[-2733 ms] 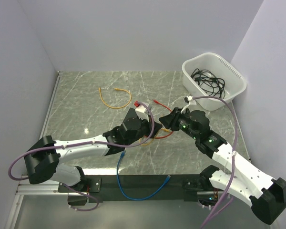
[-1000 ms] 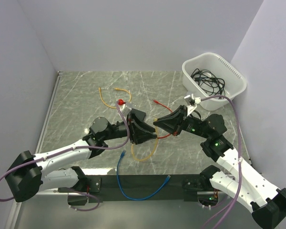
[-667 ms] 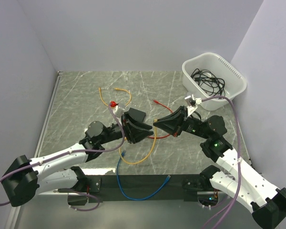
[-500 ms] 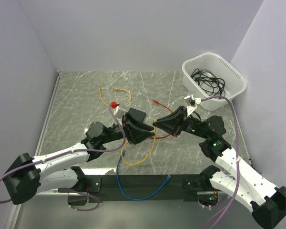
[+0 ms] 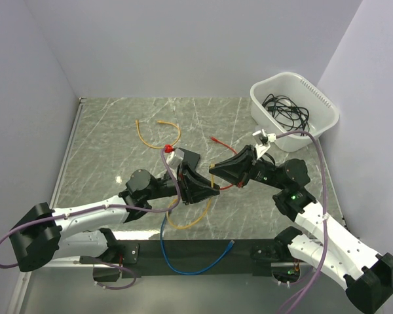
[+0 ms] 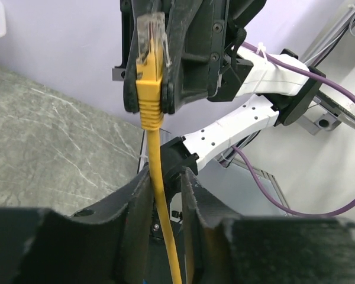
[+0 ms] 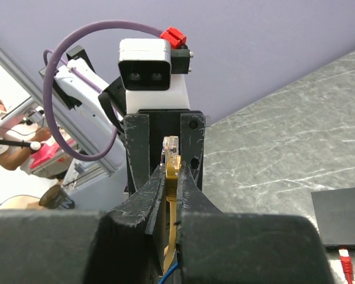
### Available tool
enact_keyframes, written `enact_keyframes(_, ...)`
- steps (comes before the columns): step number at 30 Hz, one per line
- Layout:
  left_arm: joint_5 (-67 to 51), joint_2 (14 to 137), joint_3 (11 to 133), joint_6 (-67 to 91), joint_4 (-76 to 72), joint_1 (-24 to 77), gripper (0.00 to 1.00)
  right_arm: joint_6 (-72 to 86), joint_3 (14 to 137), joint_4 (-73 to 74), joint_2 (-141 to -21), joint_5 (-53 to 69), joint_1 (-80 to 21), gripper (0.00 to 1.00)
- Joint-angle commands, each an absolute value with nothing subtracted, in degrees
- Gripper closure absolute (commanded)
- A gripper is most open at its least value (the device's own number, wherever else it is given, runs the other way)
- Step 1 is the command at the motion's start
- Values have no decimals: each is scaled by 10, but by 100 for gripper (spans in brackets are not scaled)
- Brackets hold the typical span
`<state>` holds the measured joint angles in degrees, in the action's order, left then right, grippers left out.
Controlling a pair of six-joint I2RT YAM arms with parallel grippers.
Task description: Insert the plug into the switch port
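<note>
The yellow cable's clear plug (image 7: 171, 148) stands upright, pinched at its yellow boot by my right gripper (image 7: 173, 171), which is shut on it above the table. It also shows in the left wrist view (image 6: 149, 35). My left gripper (image 6: 163, 174) faces the right one. The yellow cable (image 6: 160, 225) runs loosely between its fingers with a gap beside it. In the top view the left gripper (image 5: 206, 188) and right gripper (image 5: 216, 170) meet at mid-table. The black switch (image 5: 191, 157) lies flat just behind them and shows in the right wrist view (image 7: 343, 222).
A red cable (image 5: 216, 140) lies by the switch, its plug (image 7: 345, 260) at the switch's near edge. An orange cable (image 5: 154, 134) lies at the back left, a blue cable (image 5: 183, 261) over the front edge. A white tub (image 5: 324, 108) of black cables stands back right.
My left gripper drew back to the left, then came forward right again along the yellow cable, and the slack loop below grew. My right gripper shut on the plug, rose and turned.
</note>
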<state>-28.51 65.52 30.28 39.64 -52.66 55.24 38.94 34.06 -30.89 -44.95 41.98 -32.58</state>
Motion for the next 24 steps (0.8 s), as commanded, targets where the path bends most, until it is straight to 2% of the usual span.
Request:
enact_keyframes(1,-285,652,330,386,-559,556,69,399,328,-352,-445,432,-326,100)
enact_keyframes(3,-280,648,330,385,-560,556,72,402,324,-358,-446,438,-325,100)
enact_keyframes(4,-278,647,330,384,-560,556,81,402,323,-359,-446,439,-325,100)
enact_keyframes(7,-257,643,332,380,-541,556,99,397,320,-352,-445,440,-326,100)
enact_keyframes(9,-244,639,330,378,-519,556,100,389,327,-329,-444,433,-326,98)
enact_keyframes(10,-223,636,331,373,-506,556,99,378,330,-317,-441,429,-325,89)
enact_keyframes(11,-212,634,334,370,-490,556,99,369,341,-300,-433,417,-325,58)
enact_keyframes(12,-199,627,336,365,-474,556,99,358,348,-248,-427,386,-325,45)
enact_keyframes(13,-185,621,342,356,-435,556,100,332,358,-217,-421,365,-325,37)
enact_keyframes(14,-156,616,343,353,-420,556,100,316,380,-185,-407,345,-325,23)
enact_keyframes(15,-143,604,343,350,-406,556,100,302,392,-122,-398,322,-325,19)
enact_keyframes(17,-97,592,344,341,-368,556,100,268,421,-71,-378,259,-325,15)
enact_keyframes(21,17,578,369,307,-280,583,99,231,461,45,-359,167,-325,15)
enact_keyframes(22,44,582,387,302,-261,592,99,230,476,61,-358,154,-325,17)
enact_keyframes(24,101,598,401,292,-226,615,99,231,490,96,-362,123,-326,28)
